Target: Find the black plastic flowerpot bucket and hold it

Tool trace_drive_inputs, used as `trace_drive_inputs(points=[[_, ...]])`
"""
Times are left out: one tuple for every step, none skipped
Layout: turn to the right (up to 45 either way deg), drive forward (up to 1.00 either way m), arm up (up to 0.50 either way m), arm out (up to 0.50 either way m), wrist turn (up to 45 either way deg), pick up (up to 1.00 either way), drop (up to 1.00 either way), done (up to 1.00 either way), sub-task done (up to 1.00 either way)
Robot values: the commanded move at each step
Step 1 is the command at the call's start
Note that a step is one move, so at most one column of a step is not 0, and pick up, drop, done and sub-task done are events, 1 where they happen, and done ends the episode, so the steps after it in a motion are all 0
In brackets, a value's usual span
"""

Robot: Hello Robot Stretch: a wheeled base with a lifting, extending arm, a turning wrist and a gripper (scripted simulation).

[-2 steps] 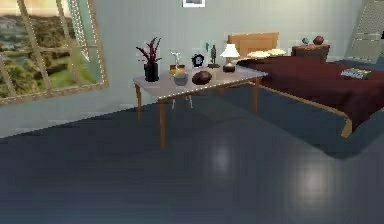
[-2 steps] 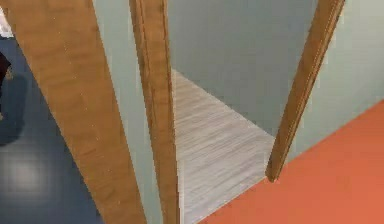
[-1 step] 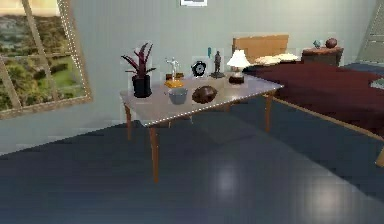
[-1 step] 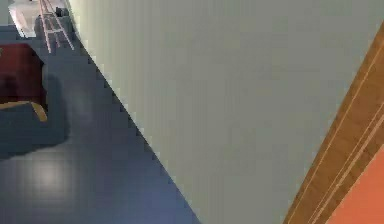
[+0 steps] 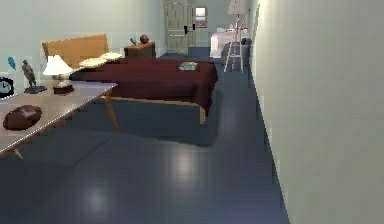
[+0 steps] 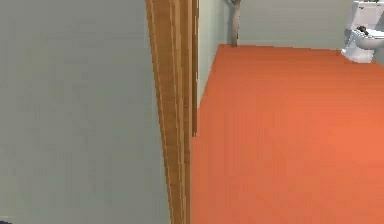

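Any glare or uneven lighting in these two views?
Forward view: a soft pale sheen lies on the blue floor in front of the bed, and the end by the far door looks brighter. Arm side view: the orange floor beside the wooden door frame is evenly lit, with no glare.

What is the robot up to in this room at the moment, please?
The robot is searching for a black flowerpot bucket to hold. Ahead lies a bedroom with a blue floor, a bed under a dark red cover and, at the forward view's left, a table with a lamp. On the arm's side stands a wooden door frame, and past it an orange floor runs to a white toilet.
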Motion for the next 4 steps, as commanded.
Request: trace_drive_inputs(points=[[9.0,0.00,0.00,0.00,0.0,0.00,0.00,0.00,0.00],[3.0,0.00,0.00,0.00,0.0,0.00,0.00,0.00,0.00],[0.0,1.00,0.00,0.00,0.0,0.00,0.00,0.00,0.00],[0.0,1.00,0.00,0.00,0.0,0.00,0.00,0.00,0.00]])
